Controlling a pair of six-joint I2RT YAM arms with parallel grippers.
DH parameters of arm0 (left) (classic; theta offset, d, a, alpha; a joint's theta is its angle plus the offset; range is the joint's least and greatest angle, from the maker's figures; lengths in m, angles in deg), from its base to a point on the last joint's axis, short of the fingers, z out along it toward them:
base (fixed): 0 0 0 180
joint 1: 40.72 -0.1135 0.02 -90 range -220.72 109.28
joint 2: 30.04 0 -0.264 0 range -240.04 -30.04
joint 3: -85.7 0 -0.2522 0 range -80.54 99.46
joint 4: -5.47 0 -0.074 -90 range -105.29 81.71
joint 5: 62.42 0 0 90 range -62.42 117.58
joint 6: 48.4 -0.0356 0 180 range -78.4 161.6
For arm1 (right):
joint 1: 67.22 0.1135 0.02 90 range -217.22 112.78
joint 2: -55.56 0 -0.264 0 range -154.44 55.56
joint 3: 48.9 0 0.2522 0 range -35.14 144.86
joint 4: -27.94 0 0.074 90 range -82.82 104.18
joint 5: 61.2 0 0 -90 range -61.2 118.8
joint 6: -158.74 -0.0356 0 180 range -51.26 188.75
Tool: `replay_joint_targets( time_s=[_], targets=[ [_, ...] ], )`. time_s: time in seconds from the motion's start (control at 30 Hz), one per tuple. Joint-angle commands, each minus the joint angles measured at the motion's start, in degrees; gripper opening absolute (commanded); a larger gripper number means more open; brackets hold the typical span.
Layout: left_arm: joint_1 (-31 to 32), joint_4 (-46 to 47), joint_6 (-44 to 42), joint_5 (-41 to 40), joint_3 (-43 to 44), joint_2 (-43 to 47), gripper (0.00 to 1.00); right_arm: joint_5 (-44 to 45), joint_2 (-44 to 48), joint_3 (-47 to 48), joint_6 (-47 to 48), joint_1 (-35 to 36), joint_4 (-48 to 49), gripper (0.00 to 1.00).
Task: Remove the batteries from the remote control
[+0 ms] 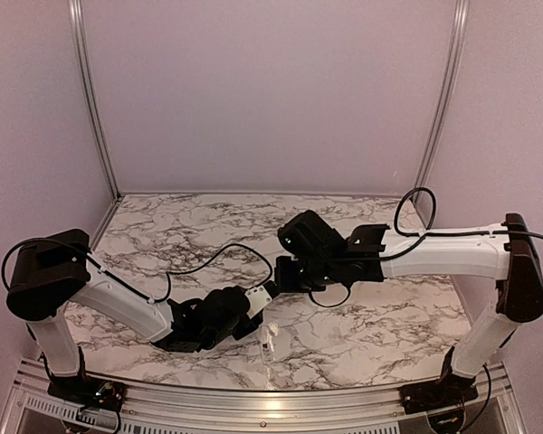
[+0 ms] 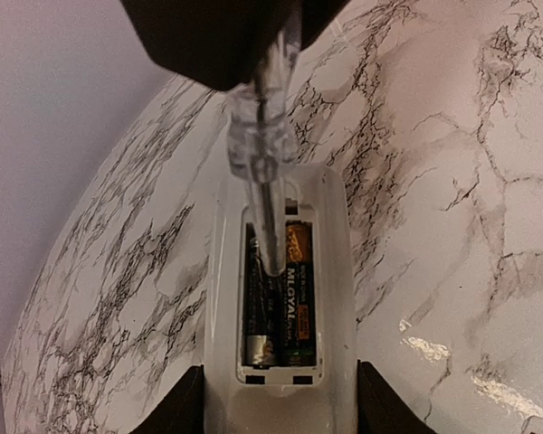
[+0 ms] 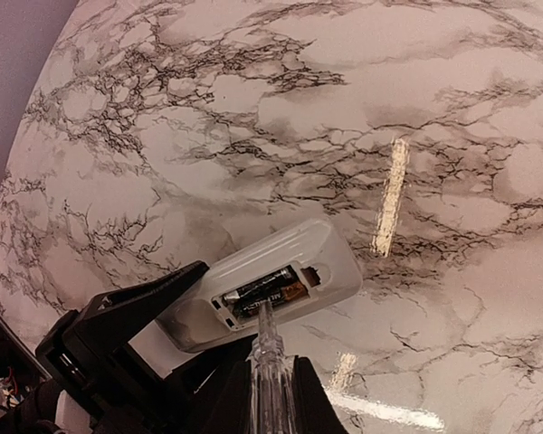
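Note:
My left gripper [image 2: 281, 398] is shut on the white remote control [image 2: 330, 271] and holds it back side up, above the marble table. Its dark recess is uncovered, and the two batteries [image 2: 299, 289] lie side by side in it. My right gripper [image 3: 270, 375] is shut on a clear plastic tool [image 3: 270, 362]. The tool's tip reaches into the recess and rests between the batteries [image 3: 262, 291]. In the top view the left gripper [image 1: 244, 312] and right gripper [image 1: 285, 271] meet at the remote [image 1: 259, 297] in the middle of the table.
A thin pale strip [image 1: 269, 344] of light lies on the marble table [image 1: 389, 316] just in front of the left gripper. Purple walls with metal rails [image 1: 90, 99] enclose the back and sides.

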Motion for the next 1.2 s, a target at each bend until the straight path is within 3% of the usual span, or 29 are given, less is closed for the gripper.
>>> replay_joint_targets(
  time_s=[0.0, 0.7, 1.17],
  targets=[
    [-0.9, 5.2, 4.0, -0.4, 4.0, 1.0, 0.0, -0.6, 0.5, -0.5, 0.4, 1.3, -2.9, 0.0],
    [-2.3, 3.9, 5.1, 2.4, 3.7, 1.9, 0.0, -1.3, 2.4, -0.7, 2.4, 1.3, -3.8, 0.0],
    [-2.3, 7.8, 4.3, 3.6, 1.4, 3.1, 0.0, 10.2, 3.9, -0.2, 1.6, 1.2, -9.4, 0.0]
  ],
)
